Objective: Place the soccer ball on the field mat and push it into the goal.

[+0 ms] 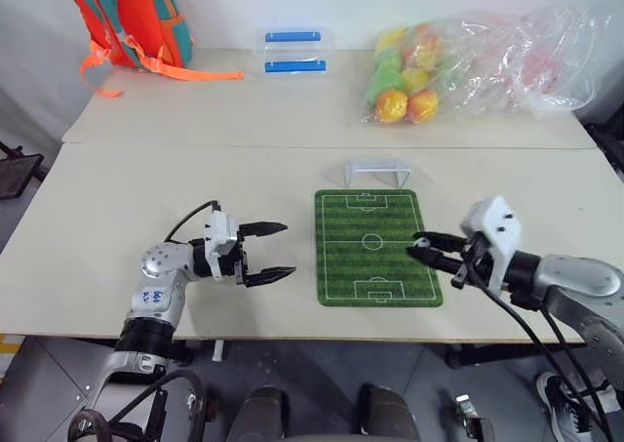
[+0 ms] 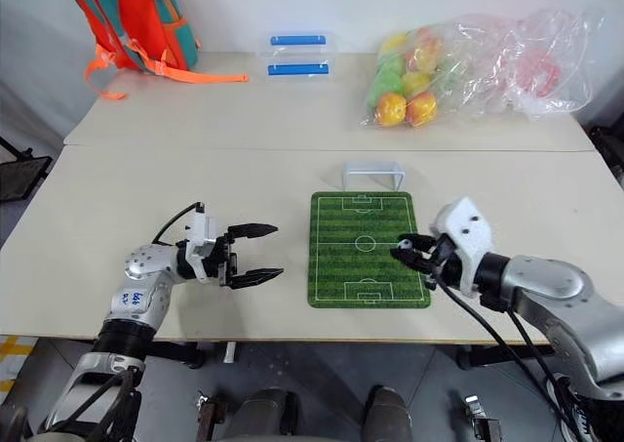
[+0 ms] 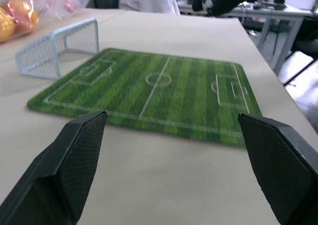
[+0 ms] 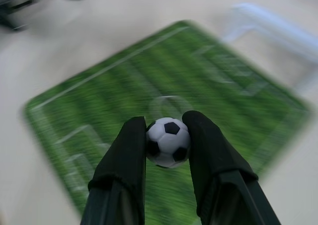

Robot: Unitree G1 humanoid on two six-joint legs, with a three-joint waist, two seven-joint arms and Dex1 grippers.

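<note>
From the head views: right claw [image 1: 421, 246] clamped on the ball, black fingertips poised over the near right part of the mat [image 1: 375, 247], above it rather than on it. Ball itself too small to make out here. Goal [image 1: 376, 172] standing just past the mat's far edge, well ahead of that claw, mouth toward the pitch. Left claw [image 1: 265, 254] spread wide and holding nothing, level beside the mat's left edge, fingertips toward it, apart from the mat. Table [image 1: 117, 208] bare around both.

From the left wrist view: two wide-set fingers [image 3: 74, 155] with nothing between them, mat lying straight ahead, goal off at one end of it. Ball [image 3: 210, 0] seen across the mat, dark fingertips around it, up in the air.

From the right wrist view: ball [image 4: 168, 141] pinched between the two fingertips [image 4: 130, 150], mat below and ahead, centre circle just behind the ball, goal beyond the far edge.

Progress, as a judgement: ball fetched and brought over the pitch, so roughly a third through. Not yet set down, not yet released, not yet pushed. Left to do: lowering onto the mat, letting go, then nudging toward the goal mouth.
</note>
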